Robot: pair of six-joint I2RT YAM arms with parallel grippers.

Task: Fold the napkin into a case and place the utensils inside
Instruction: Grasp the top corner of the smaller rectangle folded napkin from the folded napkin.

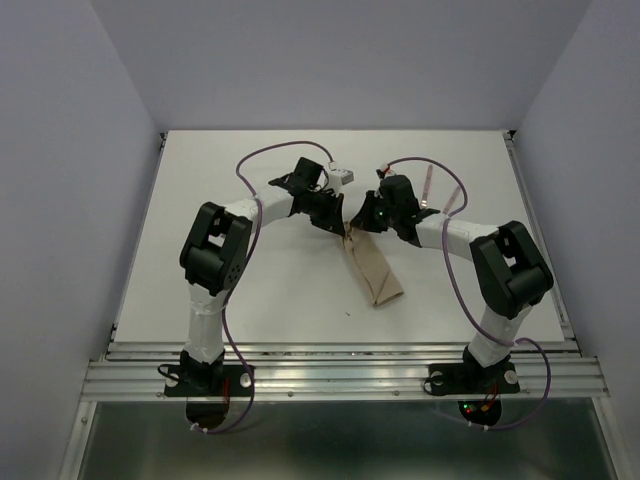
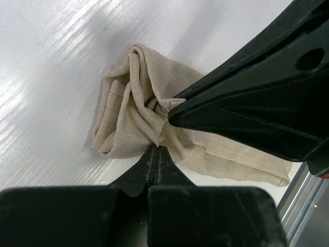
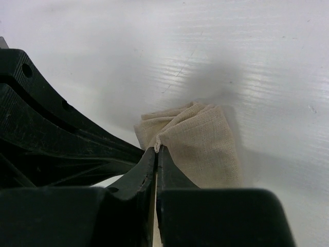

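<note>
Now the napkin point(image 1: 372, 270) lies on the white desk point(image 1: 270, 290) as a narrow folded strip. It runs slantwise from between the two arms toward the near edge. Both arms meet over its far end. The left jaws are closed tight, their tips pinching bunched, wrinkled cloth at that end. The right jaws are likewise pressed together, with a small ridge of cloth caught between the tips. The two sets of jaws sit just beside each other. A slim pinkish utensil point(image 1: 428, 186) lies on the desk just beyond the right arm; fork or knife, I cannot tell.
</note>
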